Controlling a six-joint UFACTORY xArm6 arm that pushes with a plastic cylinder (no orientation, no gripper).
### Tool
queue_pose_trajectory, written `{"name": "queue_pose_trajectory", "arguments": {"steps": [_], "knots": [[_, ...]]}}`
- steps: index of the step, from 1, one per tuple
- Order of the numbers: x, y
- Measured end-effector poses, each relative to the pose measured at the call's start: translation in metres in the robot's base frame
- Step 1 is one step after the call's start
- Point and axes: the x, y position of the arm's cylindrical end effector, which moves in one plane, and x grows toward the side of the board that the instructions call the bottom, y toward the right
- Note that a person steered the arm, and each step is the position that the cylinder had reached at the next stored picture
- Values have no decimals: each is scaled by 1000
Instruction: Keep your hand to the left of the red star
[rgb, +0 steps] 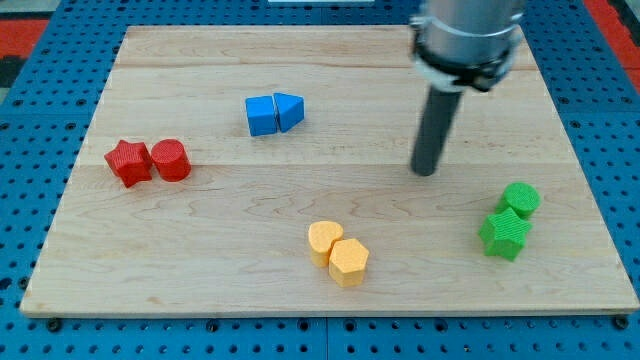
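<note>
The red star (128, 162) lies at the view's left on the wooden board (330, 290), touching a red cylinder (171, 159) on its right. My tip (426, 172) rests on the board far to the right of the red star, right of centre. The tip touches no block. The nearest blocks to it are the green ones at the lower right.
A blue cube (262, 115) and a blue triangular block (289, 111) sit together at upper centre. A yellow heart (324, 241) and a yellow hexagon (348, 262) lie at lower centre. A green cylinder (521, 199) and a green star (505, 233) lie at the right.
</note>
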Motion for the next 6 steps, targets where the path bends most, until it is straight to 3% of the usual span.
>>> {"name": "queue_pose_trajectory", "arguments": {"steps": [1,3,4,6], "knots": [[6,-49],[61,-273],[60,-376],[50,-391]]}}
